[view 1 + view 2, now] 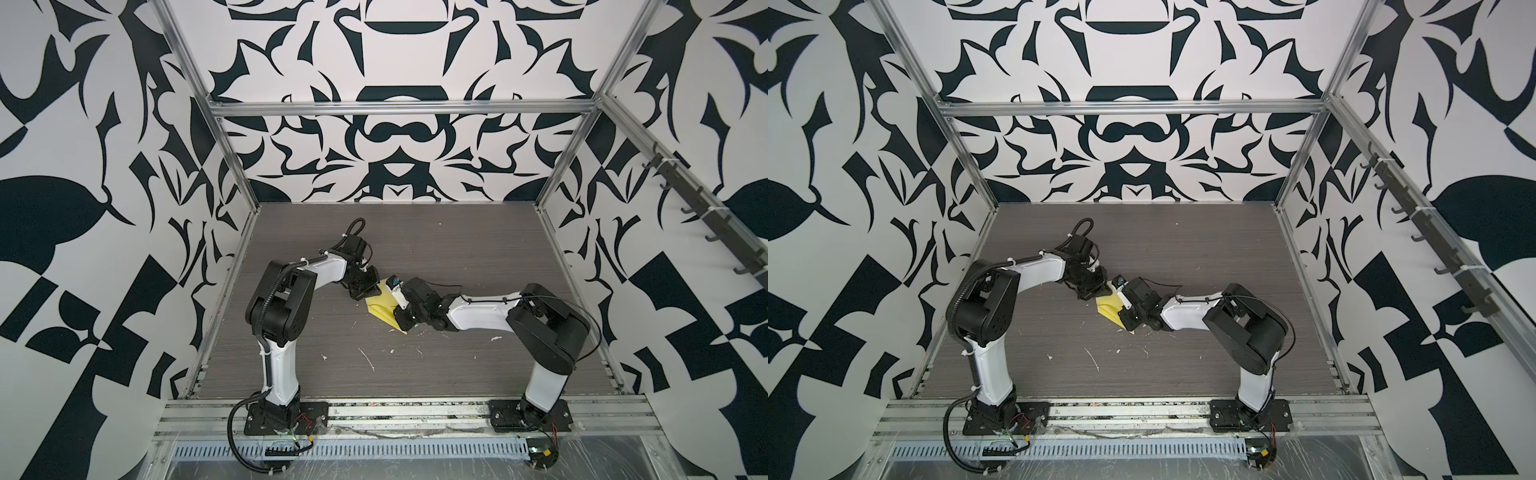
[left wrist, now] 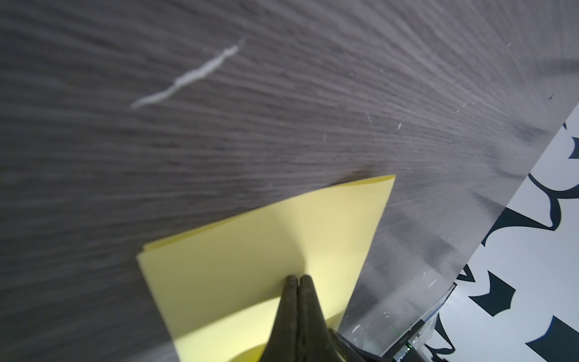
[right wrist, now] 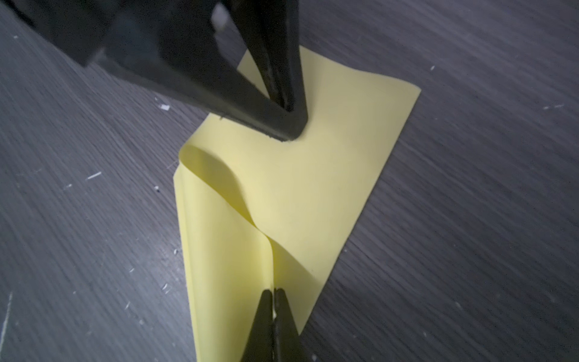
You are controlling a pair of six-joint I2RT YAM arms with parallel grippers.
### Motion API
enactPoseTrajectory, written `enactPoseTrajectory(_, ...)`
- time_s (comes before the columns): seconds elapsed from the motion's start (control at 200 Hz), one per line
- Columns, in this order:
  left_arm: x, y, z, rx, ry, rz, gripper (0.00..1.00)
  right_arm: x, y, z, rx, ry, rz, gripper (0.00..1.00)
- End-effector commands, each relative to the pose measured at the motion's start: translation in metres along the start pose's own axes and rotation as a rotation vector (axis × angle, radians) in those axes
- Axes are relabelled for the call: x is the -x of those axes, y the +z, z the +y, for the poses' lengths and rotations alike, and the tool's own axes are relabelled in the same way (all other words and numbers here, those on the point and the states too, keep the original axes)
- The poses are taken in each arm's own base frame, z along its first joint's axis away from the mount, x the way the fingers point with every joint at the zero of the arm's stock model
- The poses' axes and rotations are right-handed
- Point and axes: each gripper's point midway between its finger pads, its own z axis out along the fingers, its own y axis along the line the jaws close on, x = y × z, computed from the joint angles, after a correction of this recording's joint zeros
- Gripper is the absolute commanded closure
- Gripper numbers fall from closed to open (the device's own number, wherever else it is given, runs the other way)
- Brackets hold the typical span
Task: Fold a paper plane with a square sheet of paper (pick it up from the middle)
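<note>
**Item: folded yellow sheet, held between two arms at mid-table**

We list one thin, plain yellow square sheet of paper (image 1: 383, 306) (image 1: 1108, 311) (image 2: 250, 250) (image 3: 329, 188), creased into a tapering, layered shape. It lies on the dark grey wood-grain tabletop (image 1: 478, 257) (image 1: 1204, 257), near the middle, between both arms in both top views.

We list the black left gripper (image 2: 297, 277) (image 3: 289, 125) with its jaws closed together. Its tips press down on a flat part of the sheet, close to one edge.

We list the black right gripper (image 3: 274, 291) with its jaws closed on a raised crease of the sheet (a pale sliver of paper shows between the fingers). From that pinch one flap curls upward and bows over the layer beneath.

We note small white flecks (image 1: 368, 359) (image 2: 185, 78) scattered on the tabletop nearer the arm bases, apart from the sheet.
</note>
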Motion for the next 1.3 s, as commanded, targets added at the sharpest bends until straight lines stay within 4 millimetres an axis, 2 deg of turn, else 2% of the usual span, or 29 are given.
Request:
enactPoseTrajectory(0.0,-0.013,0.020,0.037,0.125,-0.047,0.054,1.00,0.011,-0.002,-0.003,-0.016,0.015,-0.019,1.00)
enactPoseTrajectory(0.225,-0.012,0.019,0.035,0.122,-0.047,0.050,1.00,0.007,0.000,-0.004,-0.023,0.021,-0.003,1.00)
enactPoseTrajectory(0.345,-0.009,0.012,0.024,0.086,-0.042,0.037,1.00,0.004,0.002,-0.004,-0.023,0.024,0.009,1.00)
enactPoseTrajectory(0.415,-0.003,0.000,0.012,0.049,-0.042,0.004,1.00,0.001,0.003,-0.004,-0.022,0.027,0.016,1.00)
enactPoseTrajectory(0.53,0.012,-0.028,-0.008,-0.042,-0.061,-0.068,0.92,-0.003,0.004,-0.004,-0.019,0.032,0.030,1.00)
enactPoseTrajectory(0.67,0.018,-0.055,-0.014,-0.112,-0.105,-0.146,0.86,-0.005,0.005,-0.003,-0.014,0.042,0.037,1.00)
enactPoseTrajectory(0.77,0.009,-0.062,-0.011,-0.141,-0.127,-0.170,0.84,-0.005,0.006,-0.002,-0.005,0.045,0.040,1.00)
enactPoseTrajectory(0.915,-0.017,-0.060,-0.011,-0.230,-0.159,-0.166,0.85,-0.006,0.007,0.000,0.006,0.049,0.050,1.00)
enactPoseTrajectory(1.045,-0.038,-0.057,-0.020,-0.264,-0.138,-0.163,0.89,-0.007,0.008,0.002,0.015,0.050,0.061,1.00)
enactPoseTrajectory(1.18,-0.053,-0.045,-0.024,-0.276,-0.139,-0.151,0.94,-0.007,0.009,0.003,0.018,0.050,0.067,1.00)
enactPoseTrajectory(1.295,-0.056,-0.033,-0.027,-0.279,-0.140,-0.126,0.97,-0.007,0.009,0.003,0.021,0.052,0.073,1.00)
